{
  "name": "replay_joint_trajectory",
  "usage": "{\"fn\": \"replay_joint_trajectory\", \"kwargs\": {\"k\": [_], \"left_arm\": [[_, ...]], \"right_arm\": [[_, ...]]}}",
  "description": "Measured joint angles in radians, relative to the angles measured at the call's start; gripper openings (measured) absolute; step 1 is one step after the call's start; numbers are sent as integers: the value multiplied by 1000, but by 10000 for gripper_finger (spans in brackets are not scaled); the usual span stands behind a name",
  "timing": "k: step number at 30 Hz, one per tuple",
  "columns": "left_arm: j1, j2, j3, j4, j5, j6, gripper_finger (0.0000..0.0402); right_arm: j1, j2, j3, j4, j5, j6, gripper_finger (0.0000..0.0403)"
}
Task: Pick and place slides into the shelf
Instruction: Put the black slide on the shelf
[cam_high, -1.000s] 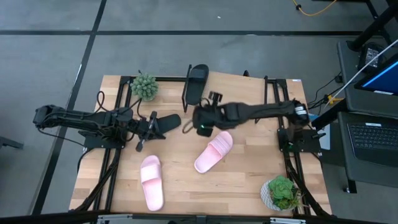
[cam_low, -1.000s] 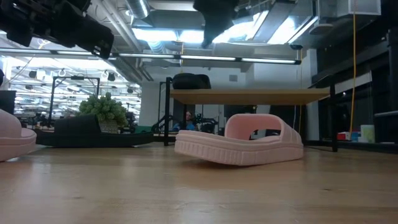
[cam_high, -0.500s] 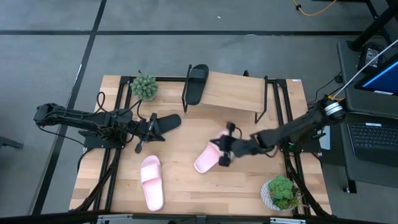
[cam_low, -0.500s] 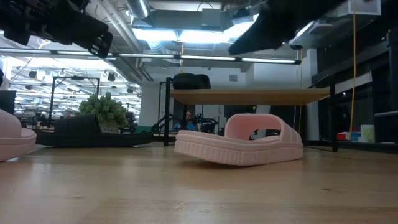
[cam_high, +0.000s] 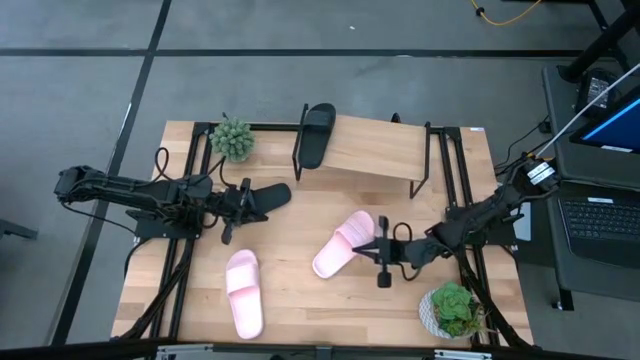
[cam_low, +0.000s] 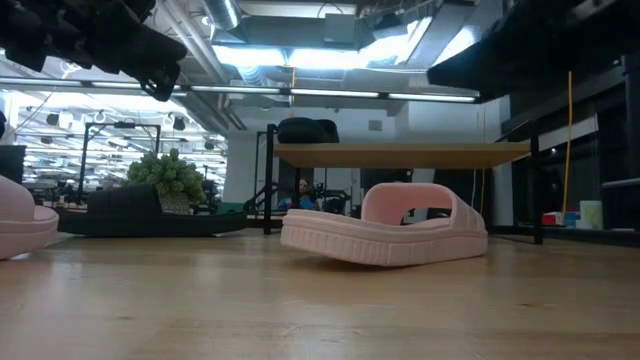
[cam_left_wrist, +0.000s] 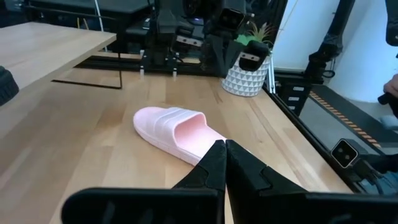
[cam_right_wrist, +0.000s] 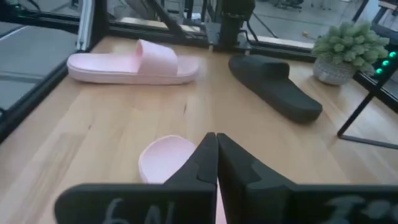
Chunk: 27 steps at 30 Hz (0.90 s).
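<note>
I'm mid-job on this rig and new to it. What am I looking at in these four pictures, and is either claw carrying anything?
Two dark robot arms work at a wooden table. One picture looks straight down, one looks level across the tabletop, and two come from cameras on the arms' wrists.

On the table: a low shelf with one black slide already on its left end. A second black slide lies on the table at the left claw. Two pink slides also lie on the table, one in the middle and one nearer the front left. Two potted plants stand at opposite corners.

The right claw hovers well above the right edge of the middle pink slide. Both claws are shut and carry nothing.
</note>
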Motion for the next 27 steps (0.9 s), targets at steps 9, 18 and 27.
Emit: {"fn": "replay_joint_trajectory", "kwargs": {"k": [9, 18, 27], "left_arm": [[0, 0, 0, 0, -9, 6, 0], [-56, 0, 0, 6, -60, -6, 0], [-235, 0, 0, -20, -209, -106, 0]], "right_arm": [[42, 0, -2, 44, -5, -95, 6], [42, 0, -2, 43, -35, -104, 3], [40, 0, -2, 42, -35, -110, 6]]}}
